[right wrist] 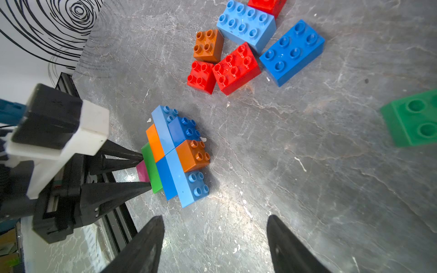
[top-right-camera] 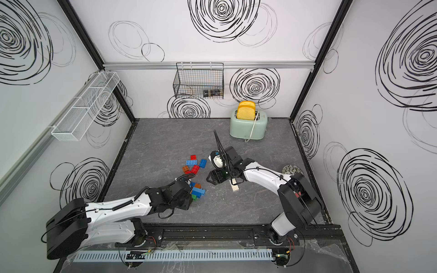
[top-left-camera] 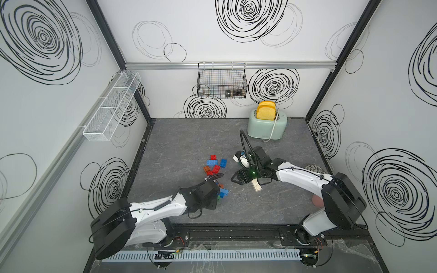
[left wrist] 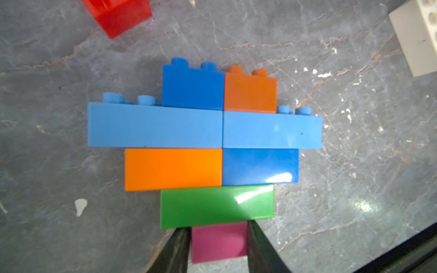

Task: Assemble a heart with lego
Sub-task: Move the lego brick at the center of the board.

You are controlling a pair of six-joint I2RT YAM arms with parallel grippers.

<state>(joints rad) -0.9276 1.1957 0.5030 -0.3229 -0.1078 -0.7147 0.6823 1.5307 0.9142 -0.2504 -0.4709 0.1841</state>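
step: brace the heart for the next brick | heart [top-left-camera: 223, 192] lies flat just below centre in a top view | your left claw [left wrist: 217, 226] clamped on its pink brick [left wrist: 218, 245], don't twist | right claw [right wrist: 214, 217] apart, empty

the half-built heart [left wrist: 212, 146] lies flat on its side, near and left of centre: magenta brick [left wrist: 218, 241] at the tip, then green brick [left wrist: 212, 205], orange and blue, two light-blue, blue and brown. loose bricks [right wrist: 236, 67] cluster just beyond; a cream brick [top-left-camera: 257, 187] lies to its right.
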